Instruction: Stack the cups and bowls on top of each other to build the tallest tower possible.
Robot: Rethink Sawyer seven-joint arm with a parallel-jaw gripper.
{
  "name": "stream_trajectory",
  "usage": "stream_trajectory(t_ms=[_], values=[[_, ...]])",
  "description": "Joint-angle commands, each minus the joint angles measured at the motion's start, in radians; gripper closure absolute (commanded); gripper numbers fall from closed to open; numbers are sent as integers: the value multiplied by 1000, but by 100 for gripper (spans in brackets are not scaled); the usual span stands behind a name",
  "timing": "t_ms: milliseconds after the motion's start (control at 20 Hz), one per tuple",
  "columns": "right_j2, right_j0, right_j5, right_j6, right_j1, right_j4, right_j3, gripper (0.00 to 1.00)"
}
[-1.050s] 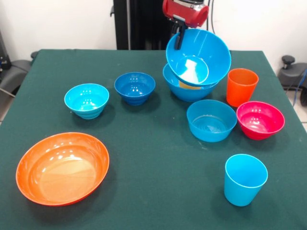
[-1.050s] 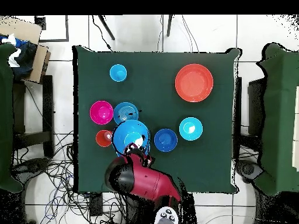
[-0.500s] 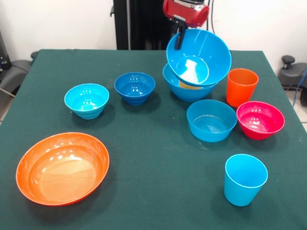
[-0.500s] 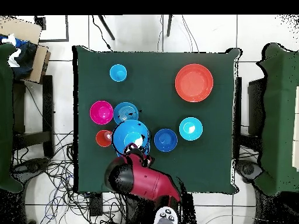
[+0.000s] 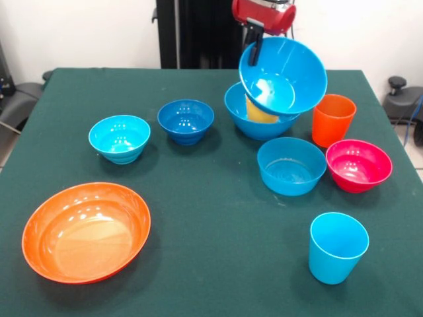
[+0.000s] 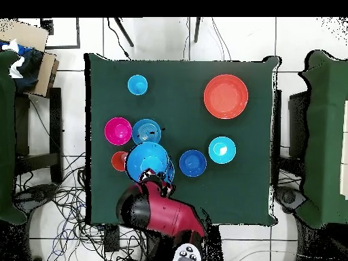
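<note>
While I've got this big blue bowl (image 5: 284, 74) pinched by its far rim in my hand (image 5: 254, 41), it's hanging up in the air and tipped hard toward the camera side, so the whole thing is riding on one thin edge of glossy plastic. That's my main worry: it could just slide out of the pinch or swing.

Right under it sits the other large blue bowl (image 5: 254, 122) on the table (image 5: 198, 172), with the yellow cup (image 5: 259, 112) inside it. If I come down with the bowl this tilted, I reckon its low edge clips the cup or the lower rim and shoves everything sideways instead of nesting.

Neighbours are close too. The orange cup (image 5: 332, 119) stands just beside the lower bowl, almost under the held bowl's edge, so a drop or a sloppy swing probably knocks it over. The light blue bowl (image 5: 291, 165) and the red bowl (image 5: 359, 165) are near enough to catch a rolling bowl.

The light blue cup (image 5: 338, 246), cyan bowl (image 5: 119, 138) and wide orange bowl (image 5: 86, 231) are well apart, so no risk there.
</note>
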State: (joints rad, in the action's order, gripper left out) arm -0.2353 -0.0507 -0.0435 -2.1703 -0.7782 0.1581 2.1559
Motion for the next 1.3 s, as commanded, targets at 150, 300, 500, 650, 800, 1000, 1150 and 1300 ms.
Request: stream_trajectory(t_ms=[150, 300, 500, 650, 800, 1000, 1150, 1300], values=[[74, -19, 32, -154, -49, -39, 154, 100], [85, -8, 47, -152, -39, -37, 153, 100], [95, 3, 48, -147, -32, -33, 145, 100], [95, 0, 47, -146, -29, -28, 140, 100], [103, 3, 53, -151, -25, -25, 140, 100], [109, 11, 54, -149, -22, -26, 135, 100], [117, 15, 61, -152, -20, -26, 138, 100], [128, 21, 76, -157, -9, -28, 138, 100]])
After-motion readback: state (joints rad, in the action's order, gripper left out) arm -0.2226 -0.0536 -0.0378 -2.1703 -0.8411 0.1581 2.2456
